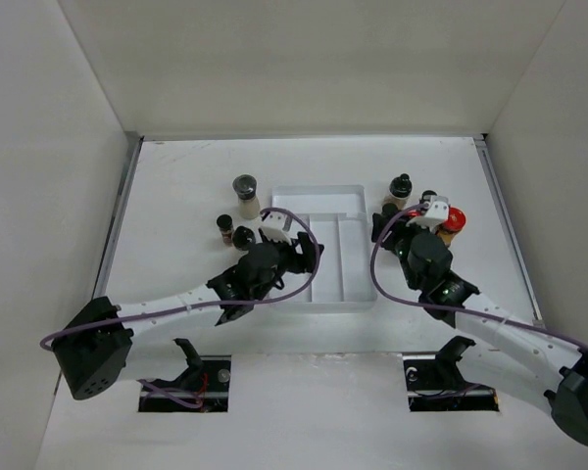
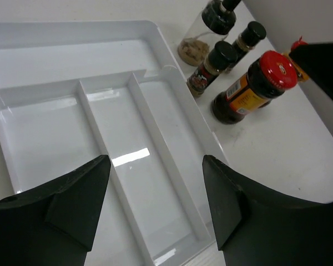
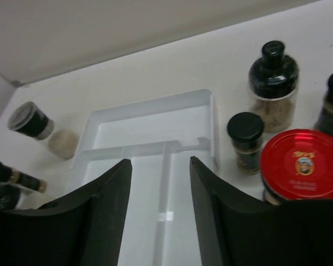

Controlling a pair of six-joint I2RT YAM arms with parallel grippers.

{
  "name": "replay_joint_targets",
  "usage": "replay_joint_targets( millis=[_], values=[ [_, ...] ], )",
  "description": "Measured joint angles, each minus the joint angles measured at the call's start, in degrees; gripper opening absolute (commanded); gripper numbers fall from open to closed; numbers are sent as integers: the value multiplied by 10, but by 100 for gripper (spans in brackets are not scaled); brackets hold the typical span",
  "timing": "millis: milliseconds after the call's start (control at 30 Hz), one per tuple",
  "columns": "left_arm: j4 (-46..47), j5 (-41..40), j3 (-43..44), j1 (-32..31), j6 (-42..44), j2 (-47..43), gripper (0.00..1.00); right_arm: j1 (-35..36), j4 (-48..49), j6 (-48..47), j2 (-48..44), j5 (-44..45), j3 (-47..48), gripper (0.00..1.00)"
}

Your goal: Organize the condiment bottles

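A white divided tray (image 1: 318, 191) lies mid-table with nothing in it. Left of it stand a whitish grey-lidded jar (image 1: 246, 194) and two slim black-capped bottles (image 1: 225, 228) (image 1: 243, 237). Right of it stand a black-capped jar (image 1: 401, 191), slim black-capped bottles (image 3: 245, 141) and a red-capped amber jar (image 1: 454, 220), which also shows in the left wrist view (image 2: 255, 88). A second red cap (image 2: 298, 43) peeks out behind the right arm. My left gripper (image 1: 297, 253) hovers open and empty over the tray (image 2: 72, 27). My right gripper (image 1: 392, 230) is open and empty beside the red cap (image 3: 302, 164).
White walls enclose the table on three sides. Both arms reach in from the near edge, with purple cables looping over them. The right group of bottles stands tight together between the tray's right rim (image 3: 213, 127) and the right wall.
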Motion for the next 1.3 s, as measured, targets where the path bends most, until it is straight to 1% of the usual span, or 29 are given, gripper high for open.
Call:
replay_joint_targets(
  millis=[100,167,333,467,733,867,1100,1200,1267,1300],
  values=[
    [48,18,-47,-3,0,-10,67,-19,-19,-12,-12,19,0,77],
    [85,26,-77,-4,-1,-20,67,-35,-43,-16,-27,32,0,83],
    [161,49,-118,-6,-2,-22,69,-85,-148,-9,-45,62,20,93],
    [207,57,-130,-13,-4,-22,70,-118,-218,-4,-10,58,56,98],
    [242,70,-151,-28,-8,-33,71,-156,-267,-4,87,21,113,98],
    [251,71,-154,-28,-9,-35,72,-172,-269,-5,120,7,128,99],
    [266,71,-157,-28,-15,-34,71,-175,-269,-8,182,-19,135,96],
    [271,72,-157,-28,-16,-33,72,-175,-268,-9,196,-24,136,90],
    [272,72,-158,-26,-17,-33,72,-175,-267,-10,201,-25,136,88],
    [273,72,-158,-26,-18,-33,72,-176,-266,-11,202,-25,137,85]
  ],
)
